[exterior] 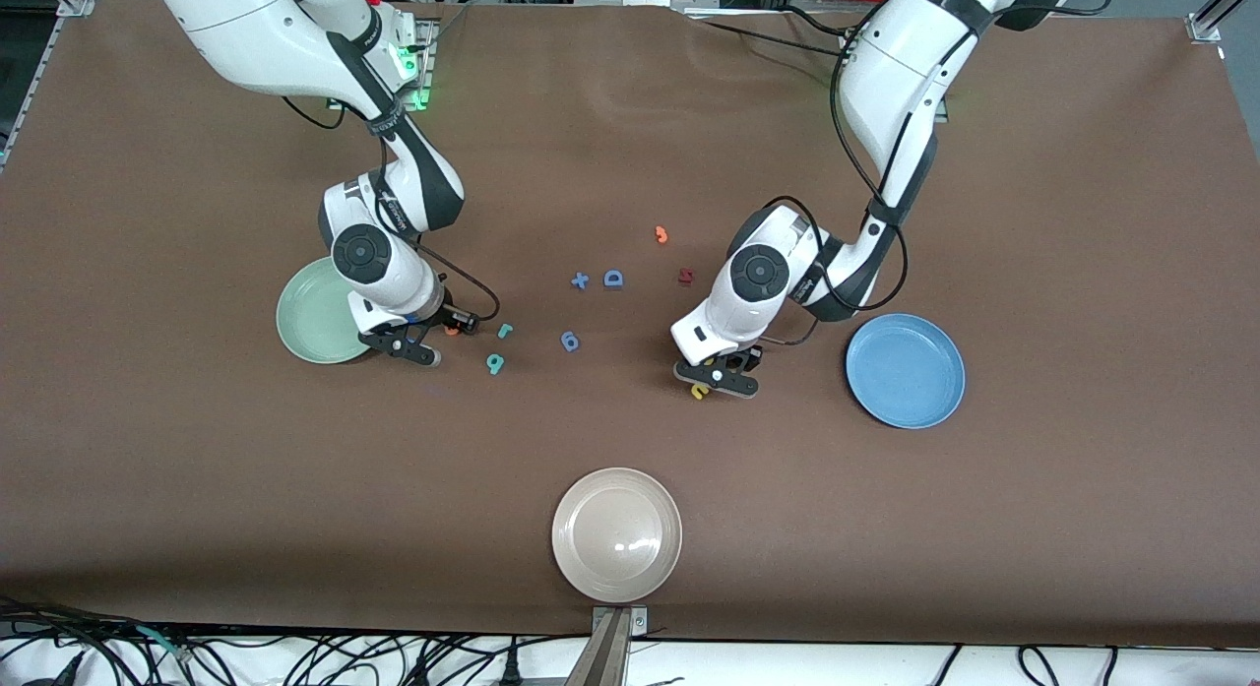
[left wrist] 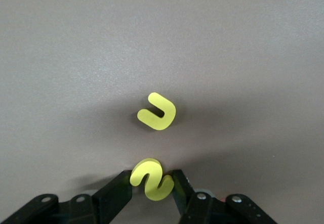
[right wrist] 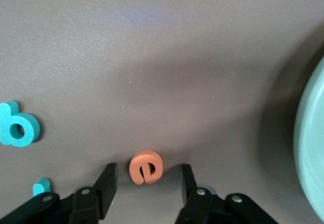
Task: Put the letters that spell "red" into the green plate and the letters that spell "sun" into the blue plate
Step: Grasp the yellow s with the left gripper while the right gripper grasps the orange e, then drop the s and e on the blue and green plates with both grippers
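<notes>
Letters first: we find the yellow "s" [left wrist: 151, 179] pinched between the fingers of the left pincer [exterior: 718, 379], low at the surface [exterior: 630, 125] beside the blue plate [exterior: 905, 370], toward the left arm's end. Yellow "u" [left wrist: 157, 112] lies flat just beside the "s", untouched. We see no olive "n" in any view.

Orange "e" [right wrist: 146, 167] lies between the spread fingers of the right pincer [exterior: 433, 343]; both fingers stand apart from it, so we log that pincer as open, holding nothing. It sits low at the surface just beside the green plate [exterior: 313, 317].

Teal "r" [exterior: 505, 330] lies near the "e", toward the middle of the surface; teal "d" [exterior: 495, 363] lies just nearer the front camera than the "r".

Both plates appear to hold no letters. We note a beige-white plate [exterior: 616, 535] nearest the camera, and mid-surface a blue "D" [exterior: 613, 279], blue "g" [exterior: 569, 342], orange "3" [exterior: 661, 234] and a dark red character [exterior: 686, 276].
</notes>
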